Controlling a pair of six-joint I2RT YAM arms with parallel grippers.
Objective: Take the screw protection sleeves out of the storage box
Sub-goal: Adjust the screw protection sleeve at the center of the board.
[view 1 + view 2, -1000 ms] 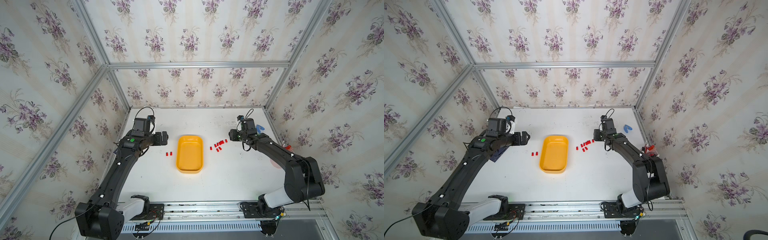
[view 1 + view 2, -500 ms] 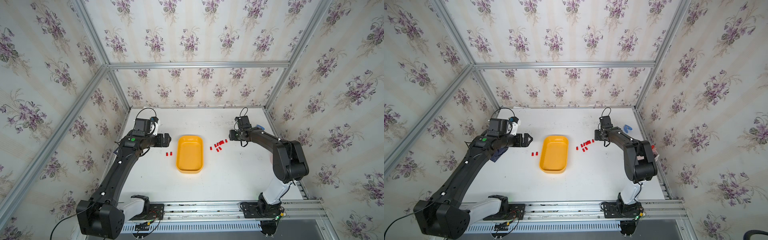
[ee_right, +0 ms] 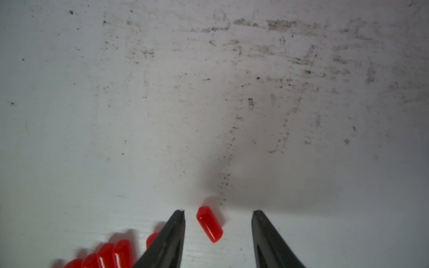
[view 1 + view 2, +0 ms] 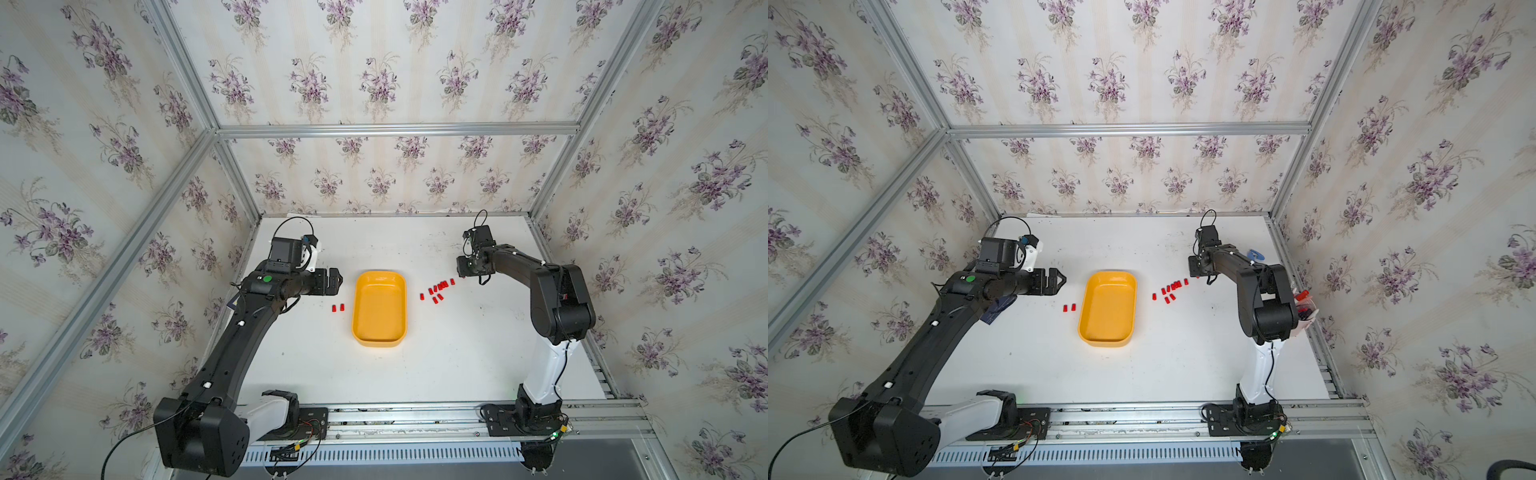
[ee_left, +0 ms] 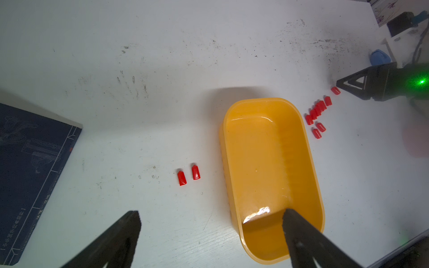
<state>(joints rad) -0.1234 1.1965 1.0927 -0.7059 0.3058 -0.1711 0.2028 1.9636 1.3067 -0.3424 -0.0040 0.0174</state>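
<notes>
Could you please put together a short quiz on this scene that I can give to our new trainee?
1. How many screw protection sleeves lie on the left gripper's side of the storage box?
2. The sleeve between the right gripper's open jaws is: A) clamped; B) lying on the table, touched by neither jaw; C) lifted off the table.
3. True or false: the storage box holds at least one sleeve.
Key: 1) two; 2) B; 3) false.
</notes>
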